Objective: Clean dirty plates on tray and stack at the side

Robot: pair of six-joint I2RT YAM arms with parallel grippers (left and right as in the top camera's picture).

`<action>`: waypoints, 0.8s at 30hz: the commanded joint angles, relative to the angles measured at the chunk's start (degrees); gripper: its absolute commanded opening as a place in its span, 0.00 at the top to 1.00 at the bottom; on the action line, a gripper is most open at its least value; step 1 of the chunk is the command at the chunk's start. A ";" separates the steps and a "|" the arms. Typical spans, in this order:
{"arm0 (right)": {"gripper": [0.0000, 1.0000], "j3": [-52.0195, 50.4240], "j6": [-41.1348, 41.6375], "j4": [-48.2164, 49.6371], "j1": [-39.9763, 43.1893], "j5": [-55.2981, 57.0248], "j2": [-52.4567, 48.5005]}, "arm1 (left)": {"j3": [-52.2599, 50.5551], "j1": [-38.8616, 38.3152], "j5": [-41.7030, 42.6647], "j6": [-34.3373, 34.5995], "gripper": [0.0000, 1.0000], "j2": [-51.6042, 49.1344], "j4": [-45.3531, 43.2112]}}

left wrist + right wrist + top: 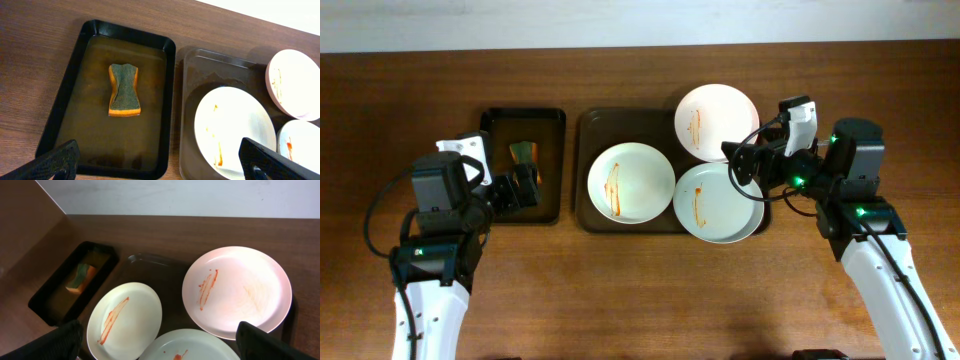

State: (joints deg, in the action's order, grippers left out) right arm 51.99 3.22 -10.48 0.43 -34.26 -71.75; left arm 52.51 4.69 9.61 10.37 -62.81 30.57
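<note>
Wide apart and empty: left fingers (pixel 55 160) over the black tray (pixel 61 95); right fingers (pixel 270 340) equally spread, holding nothing. Ahead at 12 o'clock, sponge (pixel 124 90) in shallow liquid. Beyond, three streaked plates (pixel 631 182) on the brown tray (pixel 582 170), two overhanging at 1 and 4 o'clock. Lower squarely, pinch across the sponge's narrow waist, lift slowly, let drip before crossing to 3 o'clock.
</note>
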 commanded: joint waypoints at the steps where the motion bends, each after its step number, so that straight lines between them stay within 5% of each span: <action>1: 0.02 0.96 0.48 -0.07 -0.42 0.72 -0.15 | 1.11 0.24 -0.42 0.79 0.00 -0.24 -0.74; 24: 0.02 0.96 0.48 -0.07 -0.42 0.72 -0.15 | 1.11 0.24 1.11 0.76 0.00 -0.24 -0.94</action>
State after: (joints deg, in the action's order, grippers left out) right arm 51.99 3.22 -10.48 0.43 -34.26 -71.75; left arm 52.51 4.69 9.98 10.39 -62.81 29.93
